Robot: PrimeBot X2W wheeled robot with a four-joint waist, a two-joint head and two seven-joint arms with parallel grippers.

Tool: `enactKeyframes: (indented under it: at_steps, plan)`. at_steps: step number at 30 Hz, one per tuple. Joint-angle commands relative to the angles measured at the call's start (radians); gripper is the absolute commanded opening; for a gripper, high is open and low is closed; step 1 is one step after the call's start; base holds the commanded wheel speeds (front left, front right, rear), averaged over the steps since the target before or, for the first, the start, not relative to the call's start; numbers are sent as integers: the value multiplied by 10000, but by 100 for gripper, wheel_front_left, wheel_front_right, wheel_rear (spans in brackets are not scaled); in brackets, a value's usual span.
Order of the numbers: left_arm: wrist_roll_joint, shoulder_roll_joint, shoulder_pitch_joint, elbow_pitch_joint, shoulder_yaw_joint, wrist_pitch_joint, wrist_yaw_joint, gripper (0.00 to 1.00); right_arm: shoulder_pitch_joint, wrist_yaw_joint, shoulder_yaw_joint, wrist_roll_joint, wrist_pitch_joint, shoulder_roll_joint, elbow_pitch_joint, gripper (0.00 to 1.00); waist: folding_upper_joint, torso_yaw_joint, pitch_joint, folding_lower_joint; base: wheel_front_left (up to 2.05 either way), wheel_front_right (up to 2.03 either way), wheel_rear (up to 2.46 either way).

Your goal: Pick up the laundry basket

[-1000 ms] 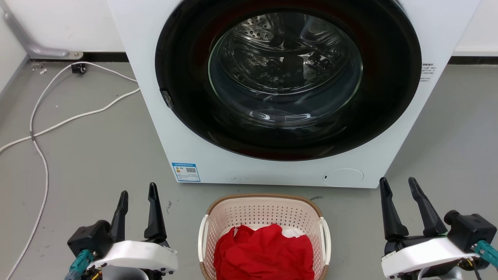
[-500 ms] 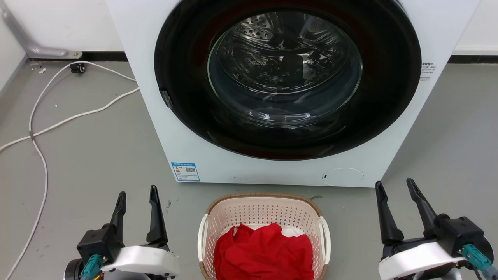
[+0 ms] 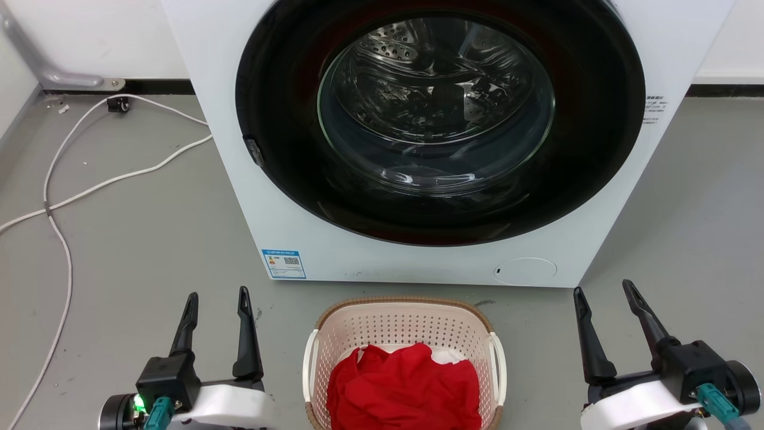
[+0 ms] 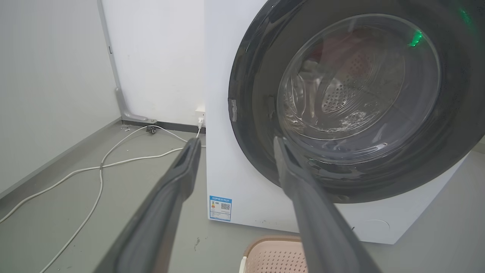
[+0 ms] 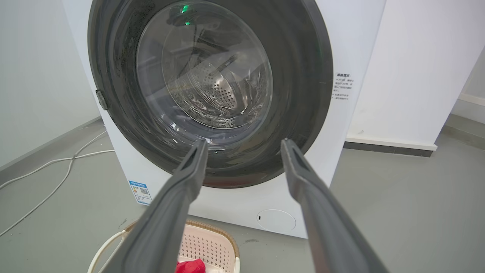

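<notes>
Laundry basket point(image 3: 406, 325): rounded-rectangular tub of pale pink-beige plastic, walls pierced with rows of small holes, brown woven-look rim; stands upright on the grey floor point(image 3: 149, 251) at bottom centre of the head view, mouth upward, its far curved end toward the washing machine point(image 3: 262, 197) and just short of it. White loop handles point(image 3: 308, 364) sit on the frame-left and frame-right sides; the near end is cut by the bottom edge, so the long axis cannot be judged. Contents: crumpled red garment point(image 3: 406, 388) with a white cloth point(image 3: 444, 356) under it. Washing machine: white glossy front-loader, black round door with domed glass, perforated steel drum behind; blue label point(image 3: 284, 264) at lower left of its front. Left gripper point(image 3: 218, 294): lower left, fingers spread apart, empty, clear of the basket. Right gripper point(image 3: 603, 288): lower right, fingers likewise spread, empty. White cable point(image 3: 119, 179): loose curves across the floor, left of frame.
</notes>
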Motion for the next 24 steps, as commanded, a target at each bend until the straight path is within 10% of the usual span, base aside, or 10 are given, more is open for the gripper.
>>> enactKeyframes:
  at_steps: [1, 24]
  plan:
    - [203, -5, 131, -16, 0, -84, -5, 100, 77, -3, 2, -177, -96, -25, -19, 100, 0, -4, -1, 0, 0, 0, 0]
    - [940, -15, 308, 208, -47, -329, 39, 100, 224, -3, 1, -853, -343, -23, 168, 100, 0, -36, -6, 0, 0, 0, 0]
